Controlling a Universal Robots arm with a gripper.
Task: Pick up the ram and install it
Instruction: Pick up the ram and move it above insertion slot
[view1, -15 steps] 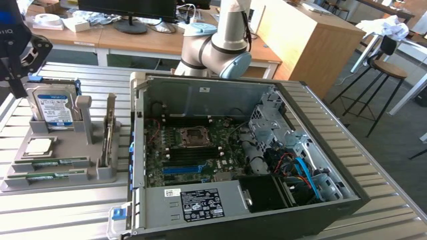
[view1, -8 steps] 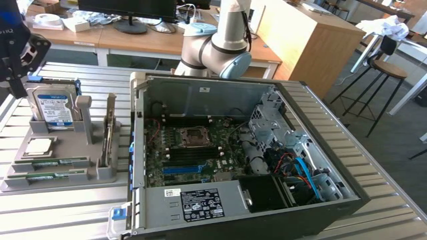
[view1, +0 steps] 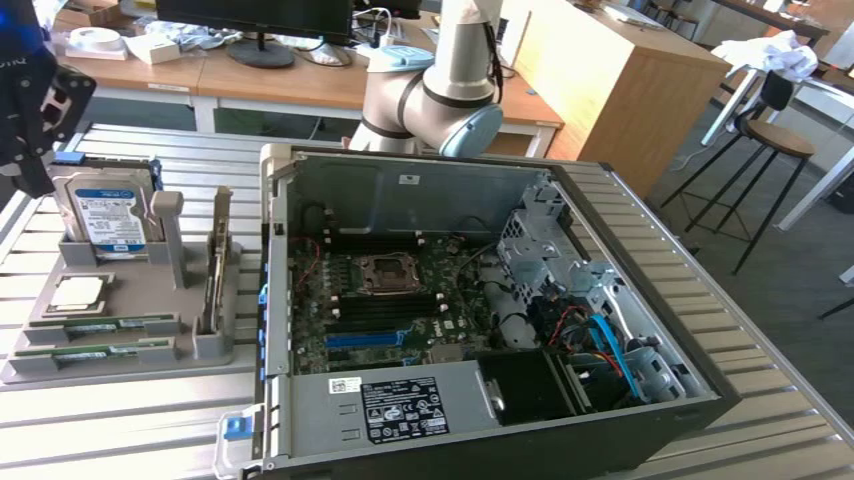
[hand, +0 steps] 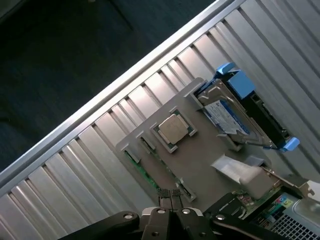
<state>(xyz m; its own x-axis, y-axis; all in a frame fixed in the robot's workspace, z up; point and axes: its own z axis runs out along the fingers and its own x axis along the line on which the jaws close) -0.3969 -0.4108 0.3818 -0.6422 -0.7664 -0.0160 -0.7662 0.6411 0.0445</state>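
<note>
Two ram sticks (view1: 114, 323) stand on their long edges in slots along the near edge of a grey holder tray (view1: 54, 365), at the exterior view's left of the open computer case (view1: 400, 185). They are thin green strips with pale labels. In the wrist view one ram stick (hand: 145, 172) shows as a green strip at the tray's edge. My gripper (view1: 19, 182) hangs above the tray's far left corner, clear of the parts. In the wrist view my gripper (hand: 170, 199) is shut with its fingertips pressed together and nothing between them. The motherboard's memory slots (view1: 390, 305) lie beside the processor socket (view1: 383, 272).
The tray also holds an upright hard drive (view1: 100, 215), a silver processor chip (view1: 78, 293) and an expansion card (view1: 218, 262) standing on edge. The case has a power supply (view1: 387, 400) and drive cage (view1: 541, 250). The ribbed metal table (view1: 147, 425) ends near the tray; stools stand at the right.
</note>
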